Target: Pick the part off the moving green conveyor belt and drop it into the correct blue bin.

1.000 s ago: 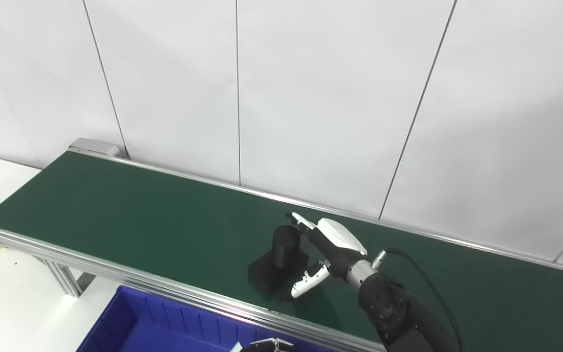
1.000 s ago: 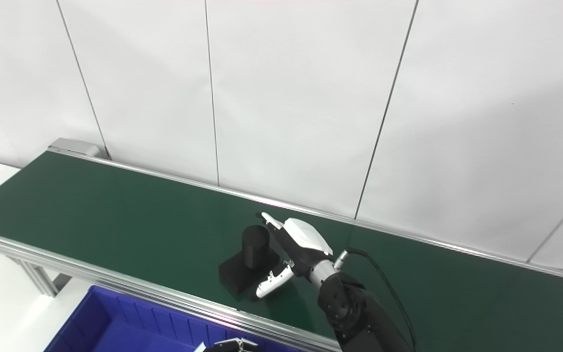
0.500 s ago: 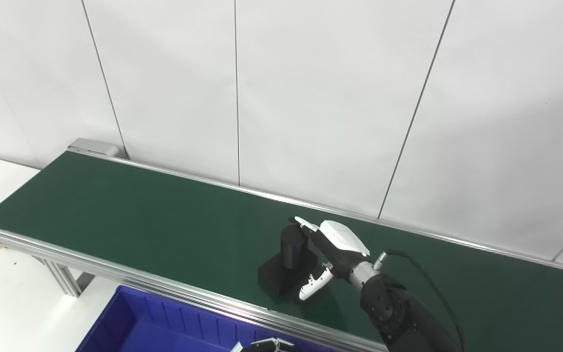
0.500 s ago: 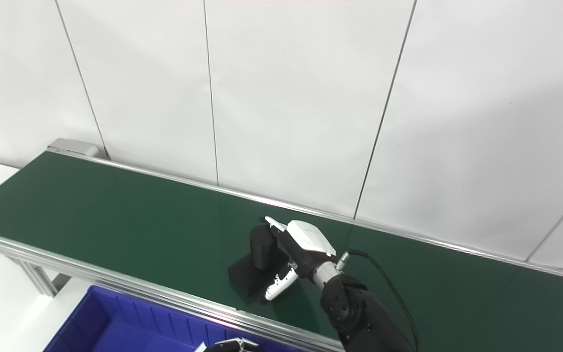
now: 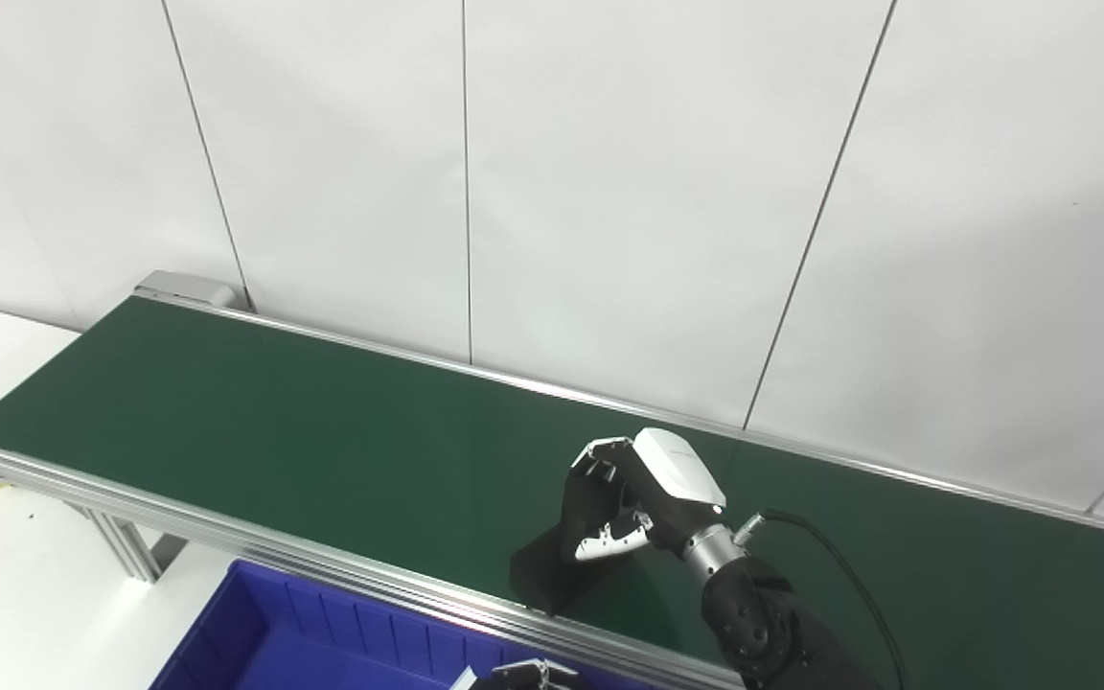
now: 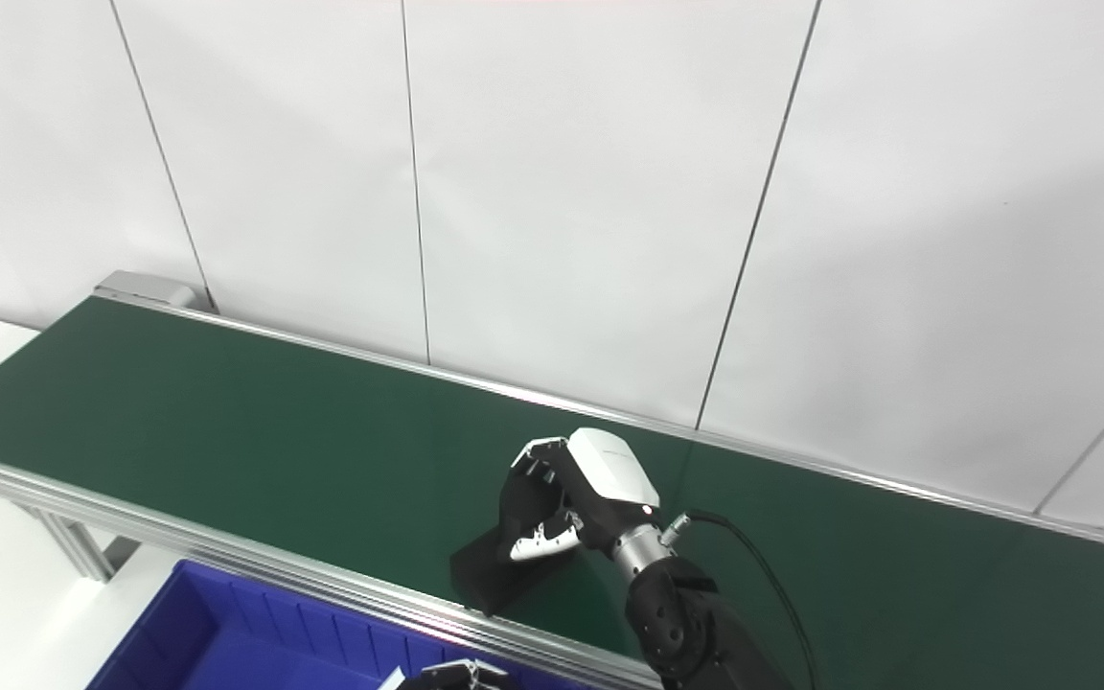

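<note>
Done: right hand (image 5: 633,498) fingers wrapped round black part (image 5: 557,580) (base on belt (image 5: 274,422)).
Left: lift — drop into blue bin (image 5: 274,637) just beside belt; left hand (image 5: 514,676) fingers unclear.

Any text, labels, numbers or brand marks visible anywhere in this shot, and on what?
None can be read.
Black part: no marking visible.
Right hand, shut on the part: white shell plain.
Green belt, blue bin, white wall panels: no print or sign.
Left hand: barely in view.
</note>
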{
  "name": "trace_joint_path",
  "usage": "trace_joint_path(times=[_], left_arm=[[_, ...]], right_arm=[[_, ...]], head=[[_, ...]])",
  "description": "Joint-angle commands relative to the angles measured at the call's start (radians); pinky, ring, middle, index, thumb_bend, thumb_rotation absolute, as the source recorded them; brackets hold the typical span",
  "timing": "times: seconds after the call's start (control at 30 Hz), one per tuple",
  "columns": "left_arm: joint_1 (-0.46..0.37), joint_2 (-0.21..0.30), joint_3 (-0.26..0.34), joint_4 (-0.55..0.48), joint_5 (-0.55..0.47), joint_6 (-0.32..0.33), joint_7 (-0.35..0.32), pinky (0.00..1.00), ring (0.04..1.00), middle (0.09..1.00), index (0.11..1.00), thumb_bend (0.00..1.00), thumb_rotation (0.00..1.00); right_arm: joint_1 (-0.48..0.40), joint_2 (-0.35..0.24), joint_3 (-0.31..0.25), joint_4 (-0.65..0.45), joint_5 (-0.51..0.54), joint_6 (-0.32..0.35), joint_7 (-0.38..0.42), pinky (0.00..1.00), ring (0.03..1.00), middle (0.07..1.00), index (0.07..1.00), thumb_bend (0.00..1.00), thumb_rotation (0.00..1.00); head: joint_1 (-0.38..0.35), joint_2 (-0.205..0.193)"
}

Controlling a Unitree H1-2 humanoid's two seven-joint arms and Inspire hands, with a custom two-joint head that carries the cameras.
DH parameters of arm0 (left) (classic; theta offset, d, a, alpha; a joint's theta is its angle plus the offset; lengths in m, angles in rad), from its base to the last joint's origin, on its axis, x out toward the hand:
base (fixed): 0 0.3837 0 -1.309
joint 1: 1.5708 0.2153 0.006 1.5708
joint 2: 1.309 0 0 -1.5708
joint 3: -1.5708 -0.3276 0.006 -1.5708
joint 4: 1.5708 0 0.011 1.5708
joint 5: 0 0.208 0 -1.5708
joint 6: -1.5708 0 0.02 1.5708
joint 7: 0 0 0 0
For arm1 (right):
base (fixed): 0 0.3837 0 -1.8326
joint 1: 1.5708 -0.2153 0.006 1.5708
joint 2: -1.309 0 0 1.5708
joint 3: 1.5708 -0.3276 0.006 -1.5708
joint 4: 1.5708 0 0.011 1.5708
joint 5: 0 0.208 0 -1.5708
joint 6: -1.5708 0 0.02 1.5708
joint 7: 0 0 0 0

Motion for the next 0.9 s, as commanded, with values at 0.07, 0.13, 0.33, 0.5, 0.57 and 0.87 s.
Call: trace_joint_path(times=[0.07, 0.13, 0.33, 0.5, 0.57, 0.87], left_arm=[[-0.004, 0.002, -0.003, -0.030, 0.002, -0.038, 0.003, 0.55, 0.568, 0.590, 0.628, 1.00, 0.16], [-0.003, 0.002, -0.002, -0.032, 0.001, -0.038, 0.002, 0.54, 0.563, 0.592, 0.629, 1.00, 0.17], [0.000, 0.001, 0.004, -0.034, -0.009, -0.038, -0.008, 0.55, 0.567, 0.593, 0.630, 1.00, 0.17], [0.005, 0.000, 0.004, -0.041, -0.009, -0.038, -0.008, 0.57, 0.570, 0.586, 0.630, 1.00, 0.17], [0.006, -0.001, 0.005, -0.044, -0.012, -0.038, -0.012, 0.57, 0.571, 0.586, 0.631, 1.00, 0.16], [0.015, -0.006, 0.023, -0.062, -0.030, -0.038, -0.046, 0.56, 0.567, 0.597, 0.644, 0.97, 0.13]], right_arm=[[-0.019, 0.015, -0.016, -0.027, -0.010, -0.046, -0.061, 0.37, 0.413, 0.502, 0.516, 0.52, 0.00], [-0.011, 0.017, -0.020, -0.036, -0.014, -0.041, -0.070, 0.34, 0.403, 0.497, 0.525, 0.52, 0.00], [0.013, 0.020, -0.034, -0.071, -0.024, -0.014, -0.076, 0.31, 0.391, 0.484, 0.537, 0.51, 0.00], [0.045, 0.022, -0.066, -0.120, -0.009, -0.015, -0.082, 0.33, 0.400, 0.487, 0.529, 0.52, 0.00], [0.069, 0.019, -0.084, -0.164, -0.002, -0.009, -0.080, 0.35, 0.409, 0.490, 0.522, 0.52, 0.00], [0.214, 0.004, -0.178, -0.446, 0.015, 0.061, -0.045, 0.31, 0.408, 0.477, 0.516, 0.52, 0.00]], head=[[-0.002, 0.003], [-0.002, 0.004], [-0.005, 0.007], [-0.009, 0.016], [-0.016, 0.022], [-0.043, 0.052]])
